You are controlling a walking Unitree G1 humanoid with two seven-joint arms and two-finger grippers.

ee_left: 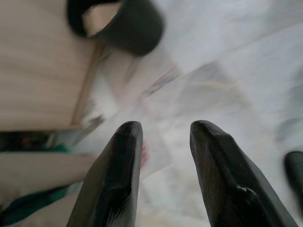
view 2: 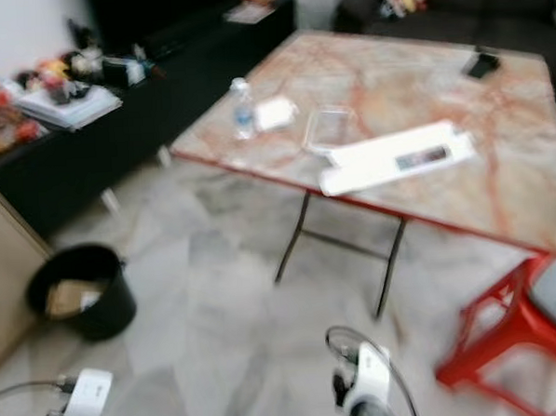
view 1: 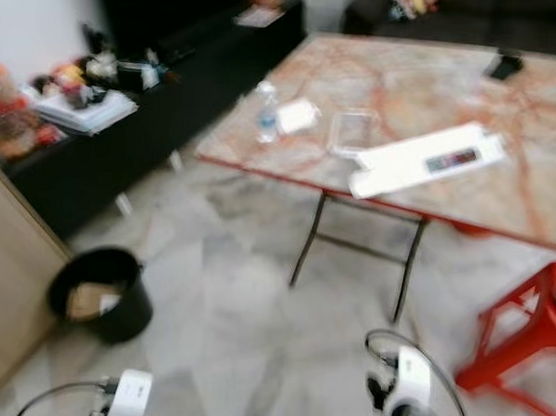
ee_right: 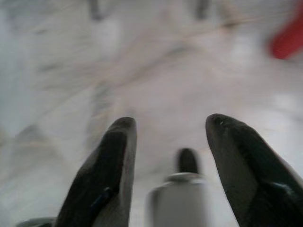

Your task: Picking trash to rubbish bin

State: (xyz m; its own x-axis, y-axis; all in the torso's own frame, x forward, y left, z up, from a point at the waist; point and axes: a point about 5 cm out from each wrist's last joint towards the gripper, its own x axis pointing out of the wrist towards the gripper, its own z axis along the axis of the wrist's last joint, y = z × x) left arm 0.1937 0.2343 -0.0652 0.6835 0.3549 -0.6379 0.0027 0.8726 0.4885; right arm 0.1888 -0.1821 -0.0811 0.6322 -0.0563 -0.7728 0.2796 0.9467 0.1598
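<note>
A black rubbish bin [view 1: 101, 294] stands on the floor at the left, with brownish trash inside; the left wrist view has the bin [ee_left: 120, 23] beyond my fingers. On the marble table [view 1: 421, 89] lie a small plastic bottle [view 1: 267, 115], a white crumpled paper [view 1: 296, 116], a clear plastic container [view 1: 353, 132] and a long white box [view 1: 425, 160]. My left gripper [ee_left: 163, 130] hangs open over the floor, nothing in it. My right gripper [ee_right: 171, 125] is also open and empty above the floor. Both white arms [view 1: 121, 407] show low in the eye views. All views are blurred.
A black low cabinet [view 1: 116, 151] with clutter runs along the left wall. A wooden cabinet [view 1: 11, 278] stands beside the bin. A red stool [view 1: 536, 330] sits at the right by the table. A black phone [view 1: 504, 66] lies on the far side of the table.
</note>
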